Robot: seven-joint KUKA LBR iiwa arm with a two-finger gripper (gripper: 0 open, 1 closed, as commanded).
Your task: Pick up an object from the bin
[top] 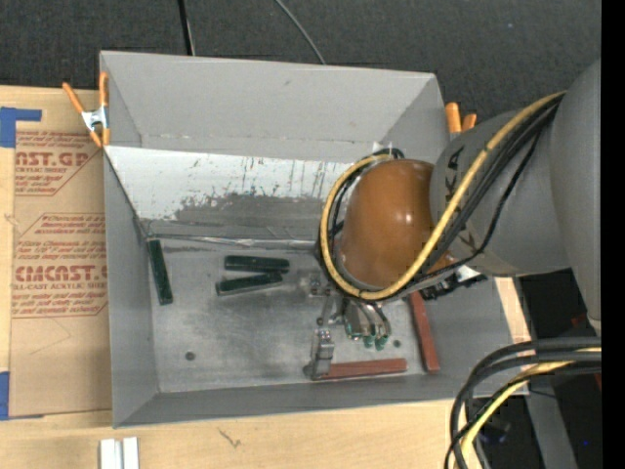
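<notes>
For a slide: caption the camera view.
Gripper low in the grey bin beside a red-brown bar; dark green bars lie apart.

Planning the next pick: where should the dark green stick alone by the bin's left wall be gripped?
Probably mid-length on the green stick, from straight above, closing across its narrow width: it lies flat, long and thin, clear of other things.

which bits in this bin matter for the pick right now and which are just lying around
In play: gripper, low near the near wall; flat reddish-brown bar along the near wall, its left end at the gripper; grey metal bin.
Lying about: second reddish-brown bar by the right wall; two dark green sticks mid-floor; third dark green stick by the left wall.
</notes>
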